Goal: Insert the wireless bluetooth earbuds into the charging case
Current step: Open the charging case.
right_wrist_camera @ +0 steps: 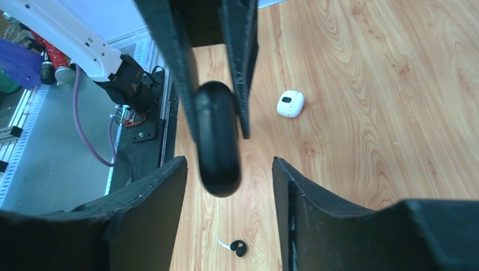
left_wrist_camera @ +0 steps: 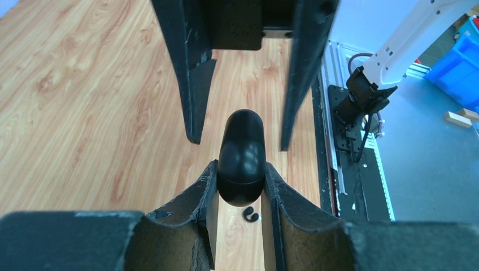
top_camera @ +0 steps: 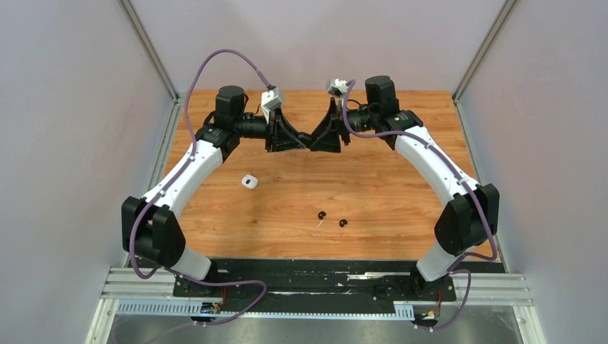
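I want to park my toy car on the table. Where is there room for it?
Best spot: the bare wood between the two black earbuds and the right arm. Also free: the near strip between earbuds and base rail. Crowded: the far middle, where the left gripper holds the black case inside the open right gripper.

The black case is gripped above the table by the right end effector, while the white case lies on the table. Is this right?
Not quite. The left end effector grips the black case; the right end effector stands open on either side of it, as the right wrist view shows. The white case does lie on the table.
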